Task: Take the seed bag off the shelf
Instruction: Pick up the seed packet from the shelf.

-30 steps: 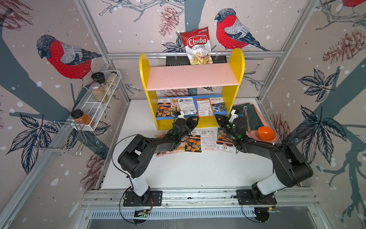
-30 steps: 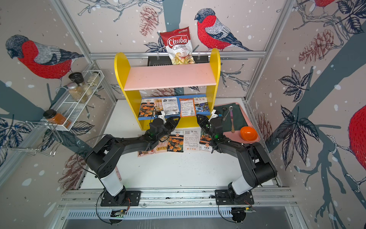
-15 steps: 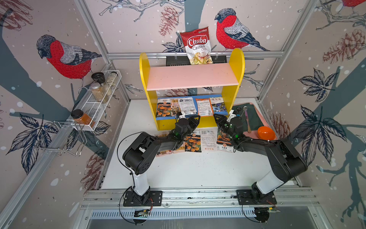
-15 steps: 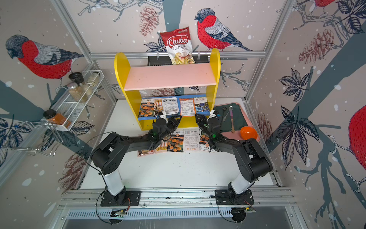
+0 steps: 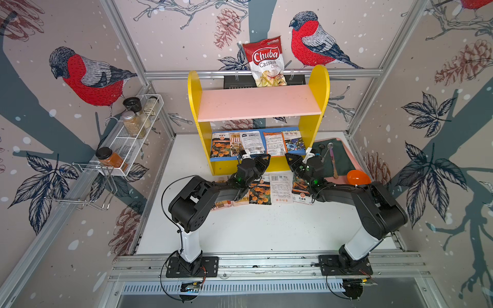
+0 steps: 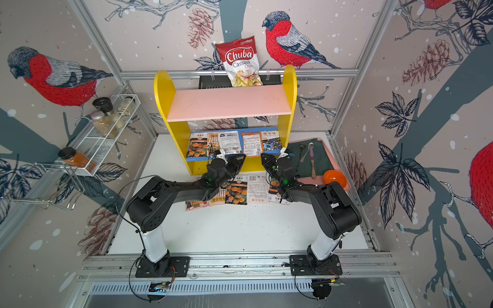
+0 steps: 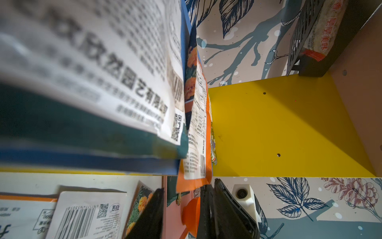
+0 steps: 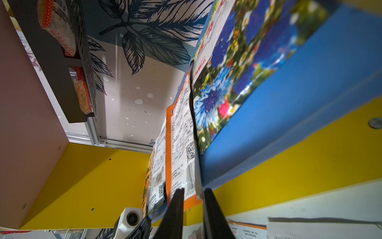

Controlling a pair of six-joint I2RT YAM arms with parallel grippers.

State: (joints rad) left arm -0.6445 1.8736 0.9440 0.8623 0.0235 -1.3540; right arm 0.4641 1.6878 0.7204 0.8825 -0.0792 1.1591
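My right claw [image 8: 193,191]: jaws narrow, apart, straddling overhanging edge of orange-bordered seed bag [image 8: 182,144]. Bag lies on shelf [image 5: 258,104], on blue lower board [image 8: 289,103]. My left claw [image 7: 182,194]: moderately spread, holding nothing, just beside.

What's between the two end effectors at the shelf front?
Between left end effector and right end effector: the overhanging bottom edge of the orange-bordered seed bag; seen in both top views.

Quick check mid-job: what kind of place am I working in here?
Probably a staged robot test cell, not a real shop: aluminium frame, bird-print wall panels, and a toy-like shelf holding seed packets.
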